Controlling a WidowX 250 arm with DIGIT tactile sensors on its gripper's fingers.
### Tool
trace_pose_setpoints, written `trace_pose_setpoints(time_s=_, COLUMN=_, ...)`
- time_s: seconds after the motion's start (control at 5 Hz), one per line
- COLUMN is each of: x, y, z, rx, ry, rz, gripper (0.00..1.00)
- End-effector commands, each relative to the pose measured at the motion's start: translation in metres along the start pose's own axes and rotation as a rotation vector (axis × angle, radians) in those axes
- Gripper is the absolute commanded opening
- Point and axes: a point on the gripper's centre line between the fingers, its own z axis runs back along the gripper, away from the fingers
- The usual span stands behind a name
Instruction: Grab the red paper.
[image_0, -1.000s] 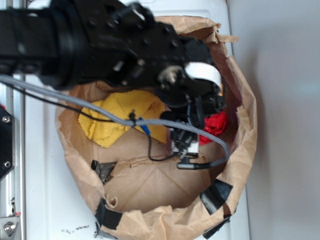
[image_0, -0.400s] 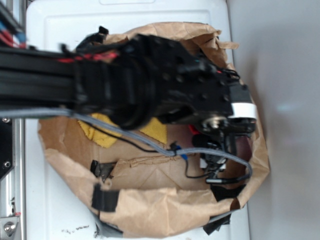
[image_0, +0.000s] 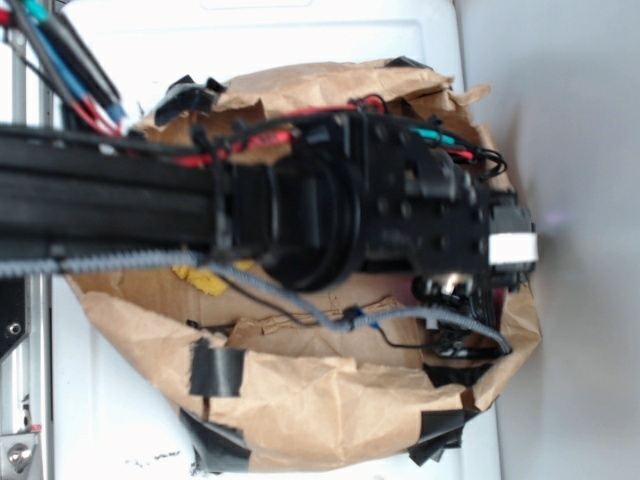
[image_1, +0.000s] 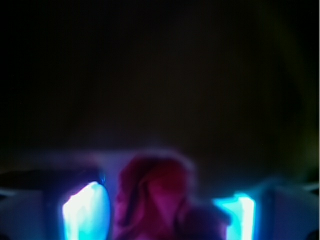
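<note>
gripper (image_1: 157, 215) jaws spread, fingers (image_1: 85, 212) glowing at 7 & 5 o'clock | red paper (image_1: 155, 195) between them at 6, contact unclear, blurry | ext view: arm (image_0: 300, 215) over brown bag (image_0: 330, 400), yellow cloth (image_0: 205, 278) peeking at 8, paper hidden

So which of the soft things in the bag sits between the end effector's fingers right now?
The red paper, a creased wad between the two glowing fingers. The yellow cloth only peeks out under the arm, away from them.

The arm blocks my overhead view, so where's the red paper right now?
In the wrist view the red paper sits low in the frame between the two glowing fingers. The exterior view hides it under the arm, inside the bag.
</note>
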Motion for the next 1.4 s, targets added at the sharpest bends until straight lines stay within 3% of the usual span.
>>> trace_pose_setpoints(time_s=0.0, x=0.017, y=0.004, z=0.028, rx=-0.072, ry=-0.105, rz=0.019, gripper=0.0)
trace_pose_setpoints(time_s=0.2, x=0.012, y=0.013, z=0.055, rx=-0.126, ry=-0.132, rz=0.006, gripper=0.0)
trace_pose_setpoints(time_s=0.4, x=0.007, y=0.028, z=0.095, rx=-0.233, ry=-0.113, rz=-0.009, gripper=0.0)
trace_pose_setpoints(time_s=0.8, x=-0.003, y=0.058, z=0.166, rx=-0.386, ry=0.019, rz=-0.065, gripper=0.0)
trace_pose_setpoints(time_s=1.0, x=-0.003, y=0.065, z=0.18, rx=-0.411, ry=0.091, rz=-0.1, gripper=0.0)
trace_pose_setpoints(time_s=1.2, x=-0.011, y=0.063, z=0.19, rx=-0.383, ry=0.084, rz=-0.145, gripper=0.0)
